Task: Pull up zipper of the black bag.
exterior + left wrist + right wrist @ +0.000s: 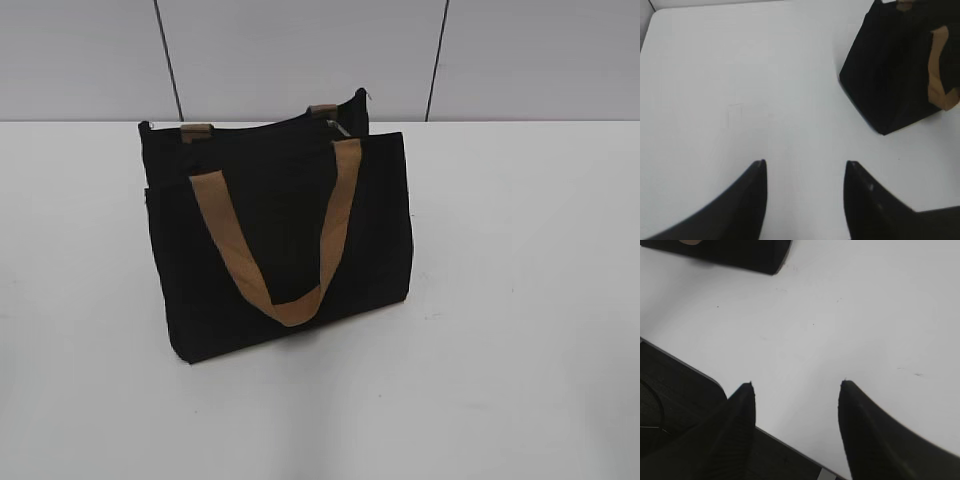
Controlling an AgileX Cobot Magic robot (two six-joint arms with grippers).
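The black bag [280, 230] stands upright on the white table [520, 300], left of the middle, with a tan handle [270, 250] hanging down its front. A small silver-grey slider [338, 125] shows at the top rim near the right end; the zip track is hard to make out. In the left wrist view the bag [895, 75] is at the upper right, well away from my open, empty left gripper [805, 165]. In the right wrist view a corner of the bag [740, 255] is at the top left, far from my open, empty right gripper [796, 385]. Neither gripper shows in the exterior view.
A grey panelled wall [300, 50] stands behind the table. The table's near edge [790, 445] runs under my right gripper, with dark floor below it. The table's far left corner [655, 12] shows in the left wrist view.
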